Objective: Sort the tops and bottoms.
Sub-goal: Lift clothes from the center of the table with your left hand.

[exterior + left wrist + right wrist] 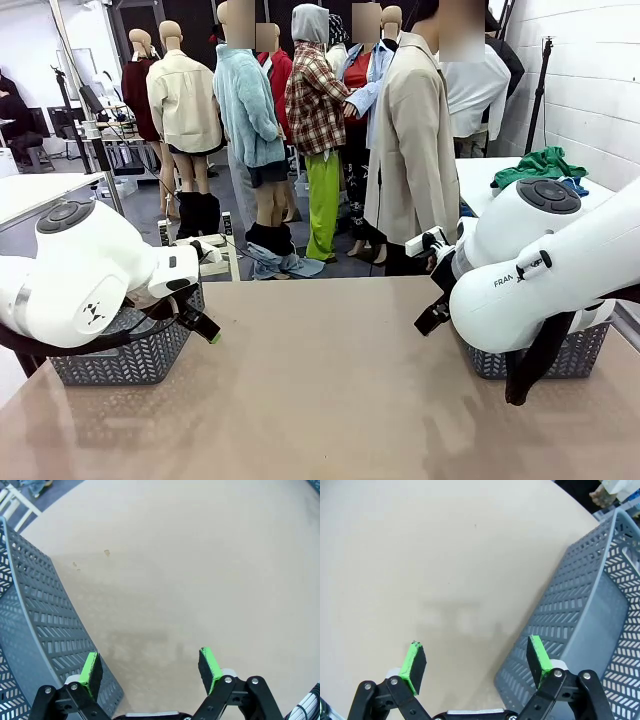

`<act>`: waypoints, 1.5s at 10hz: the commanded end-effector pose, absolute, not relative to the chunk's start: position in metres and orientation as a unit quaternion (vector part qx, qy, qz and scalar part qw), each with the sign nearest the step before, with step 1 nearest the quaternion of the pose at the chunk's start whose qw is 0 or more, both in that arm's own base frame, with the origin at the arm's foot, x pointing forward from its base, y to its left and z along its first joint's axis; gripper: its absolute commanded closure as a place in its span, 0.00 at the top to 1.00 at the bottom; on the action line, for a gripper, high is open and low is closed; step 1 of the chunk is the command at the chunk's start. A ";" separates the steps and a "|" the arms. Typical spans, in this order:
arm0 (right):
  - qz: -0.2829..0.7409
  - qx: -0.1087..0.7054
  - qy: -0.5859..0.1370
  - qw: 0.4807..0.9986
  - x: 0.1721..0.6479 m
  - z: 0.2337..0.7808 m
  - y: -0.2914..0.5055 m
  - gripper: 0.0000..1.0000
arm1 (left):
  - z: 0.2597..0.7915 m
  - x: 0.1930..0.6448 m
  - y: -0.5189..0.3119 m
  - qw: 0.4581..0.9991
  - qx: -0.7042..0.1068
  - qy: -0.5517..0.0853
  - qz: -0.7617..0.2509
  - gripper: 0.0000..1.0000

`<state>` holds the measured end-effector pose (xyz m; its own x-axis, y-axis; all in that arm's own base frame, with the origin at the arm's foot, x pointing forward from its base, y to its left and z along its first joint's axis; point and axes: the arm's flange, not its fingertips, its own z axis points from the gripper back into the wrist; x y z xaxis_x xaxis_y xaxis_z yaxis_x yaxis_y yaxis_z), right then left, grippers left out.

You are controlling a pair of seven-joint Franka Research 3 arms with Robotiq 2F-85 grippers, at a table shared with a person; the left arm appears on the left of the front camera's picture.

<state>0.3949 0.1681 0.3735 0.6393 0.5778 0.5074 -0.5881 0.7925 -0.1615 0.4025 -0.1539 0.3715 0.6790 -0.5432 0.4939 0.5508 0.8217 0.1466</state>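
Both jaws are released and empty, my left arm point(80, 285) beside the left basket point(120, 358) and my right arm point(545, 265) beside the right basket point(588, 350), waiting, I judge, because the green bottoms point(540, 165) lie well apart behind.

Right arm point(545, 275) casing: black lettering "FRAN", remainder hidden. Left arm point(80, 285) casing: small black logo mark, no letters.

From my feed: tan bench point(330, 400) up front, grey floor point(140, 210) beyond it. White-painted brick wall point(575, 80) on rt w/ black stand point(543, 90) by it. White table point(35, 190) far lt. Even indoor light.
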 end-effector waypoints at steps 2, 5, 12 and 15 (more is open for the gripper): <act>0.336 0.005 -0.299 0.893 0.394 0.386 0.170 1.00 | 0.389 0.399 -0.153 0.905 0.000 -0.300 -0.302 1.00; 0.343 -0.034 -0.385 0.856 0.371 0.450 0.170 1.00 | 0.450 0.373 -0.138 0.866 0.032 -0.402 -0.295 1.00; 0.037 -0.060 -0.520 0.851 0.287 0.512 -0.041 1.00 | 0.499 0.336 0.092 0.915 0.045 -0.393 -0.073 1.00; -0.062 -0.017 -0.510 0.858 0.273 0.474 -0.104 1.00 | 0.472 0.356 0.147 0.941 0.023 -0.335 -0.044 1.00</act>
<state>0.3462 -0.1240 0.5706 0.4852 -0.0483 0.8731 0.1303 0.9913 -0.0175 0.3613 0.1553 0.4900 0.7596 -0.0945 0.6435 0.0482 0.9948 0.0892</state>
